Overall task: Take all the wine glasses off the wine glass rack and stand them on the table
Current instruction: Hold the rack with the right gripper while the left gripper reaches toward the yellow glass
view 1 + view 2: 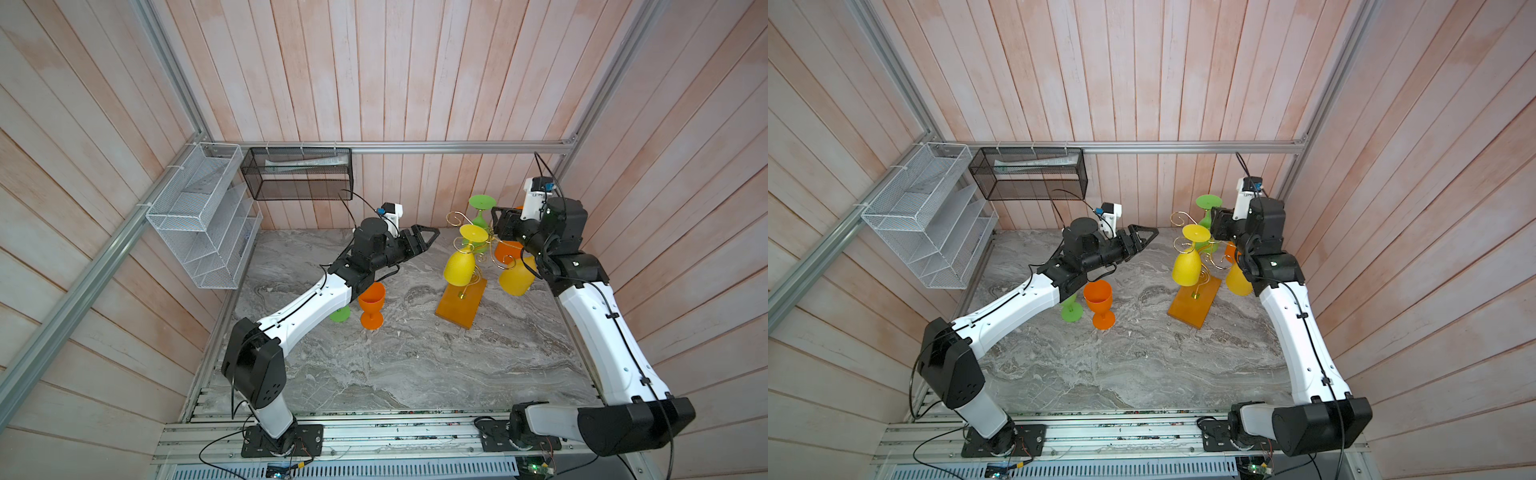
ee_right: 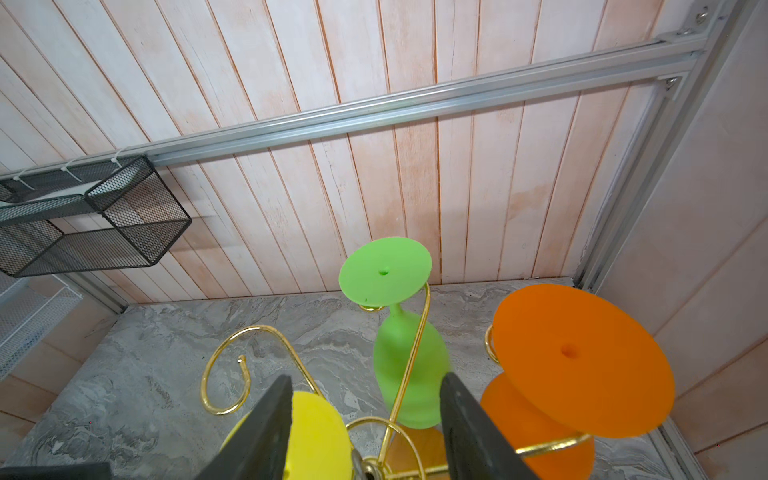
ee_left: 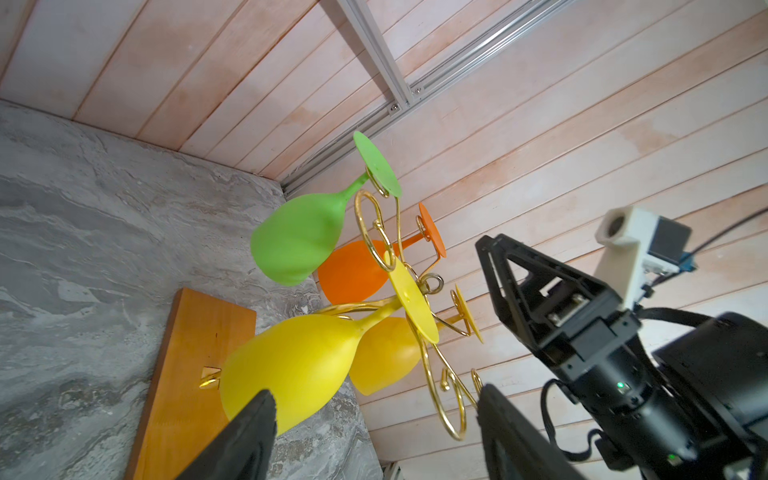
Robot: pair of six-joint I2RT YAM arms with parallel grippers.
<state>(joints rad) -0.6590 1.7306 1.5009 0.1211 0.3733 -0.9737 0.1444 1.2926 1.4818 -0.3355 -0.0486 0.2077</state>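
Orange wine glass [image 1: 371,305] and green wine glass [image 1: 1072,311] stood left of the middle of the tabletop [image 1: 415,365]; four hung on the wine glass rack [image 1: 461,305]. Left tool [image 1: 428,237] and right tool [image 2: 365,380] gaped, seemingly empty.

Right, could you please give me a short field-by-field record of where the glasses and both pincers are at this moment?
Rack: gold wire wine glass rack on an orange-brown wooden base, standing on the grey marble table
Hanging upside down: green plastic wine glass, orange plastic wine glass, lemon-yellow wine glass, amber-yellow wine glass
On table: upright orange goblet; green glass beside it, partly hidden by the left arm
Left pincer: open, empty, facing the rack, apart from it
Right pincer: open, near the rack's top wires
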